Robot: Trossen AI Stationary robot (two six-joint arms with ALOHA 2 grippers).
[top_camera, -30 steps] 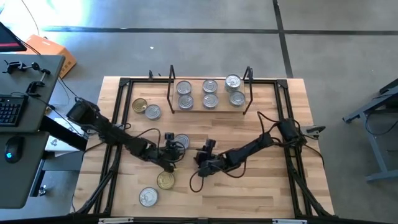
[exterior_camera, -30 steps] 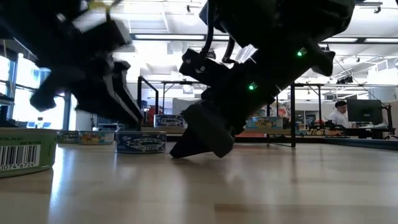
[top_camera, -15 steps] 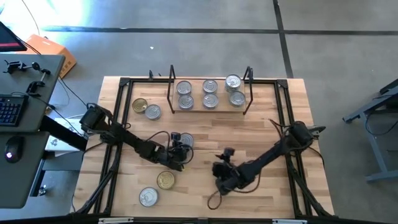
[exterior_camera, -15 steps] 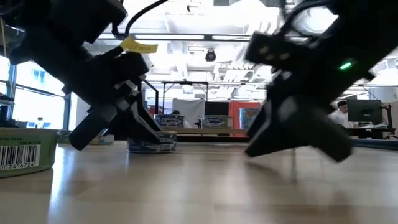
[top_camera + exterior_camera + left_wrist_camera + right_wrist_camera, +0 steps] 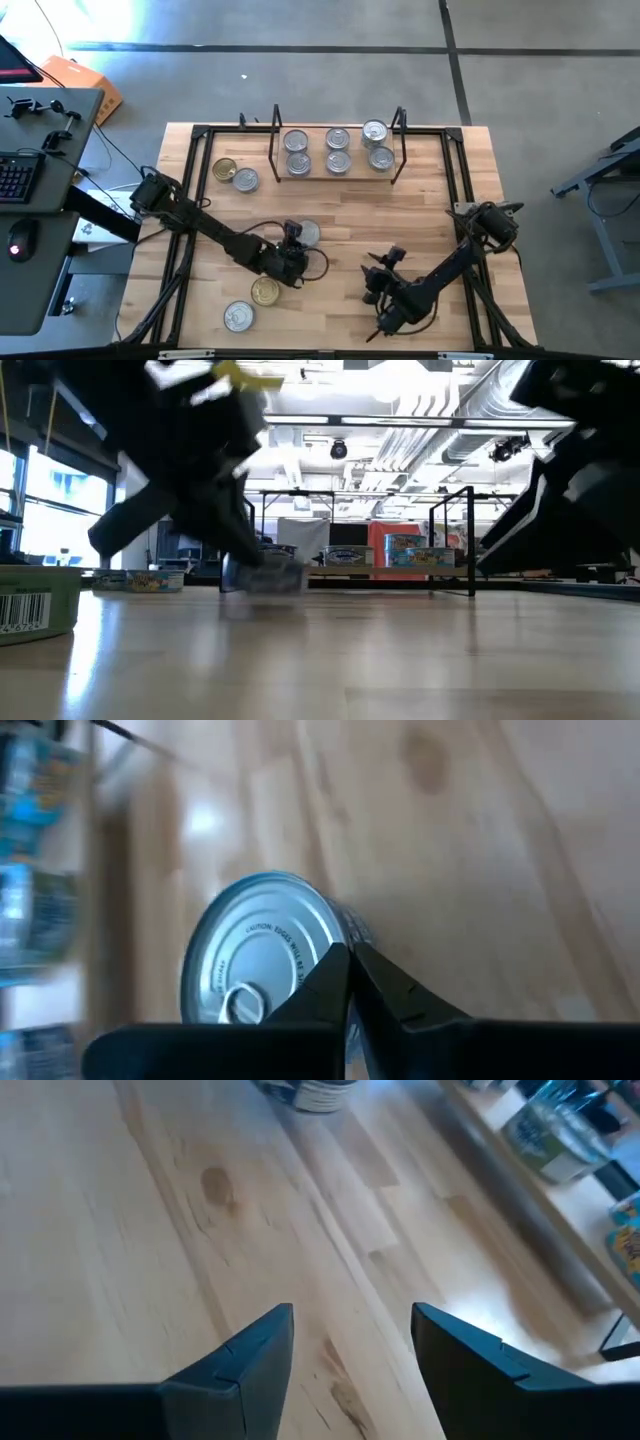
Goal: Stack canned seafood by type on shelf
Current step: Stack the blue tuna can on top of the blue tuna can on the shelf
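Observation:
The shelf (image 5: 335, 172) stands at the table's far side with several silver-lidded tins on its board, among them one (image 5: 297, 163). A loose silver tin (image 5: 310, 233) lies flat on the table near the middle. My left gripper (image 5: 294, 238) is shut right beside it, on its left; the left wrist view shows the shut gripper (image 5: 347, 952) at this tin's (image 5: 255, 950) lid. My right gripper (image 5: 378, 268) hangs open over bare wood near the front right, and the right wrist view shows only table between this gripper's (image 5: 350, 1315) fingers. My left gripper's shut fingertips (image 5: 335, 965) stand against the lid's rim (image 5: 318, 925), on the side of the tin that faces the arm. The fingers slant down from the table's left. The tin stays flat on the table, lid up.
Four more loose tins lie on the left half: a gold one (image 5: 226, 170) and a silver one (image 5: 246, 180) beside the shelf, a gold one (image 5: 266, 291) and a silver one (image 5: 238, 317) near the front edge. A black frame (image 5: 190, 200) runs along the table's sides.
My left gripper has shut and gone toward the table's right edge against the loose silver tin, which has slid a little to the right along the table. My right gripper, still open, has swung from the table's middle toward the near right corner.

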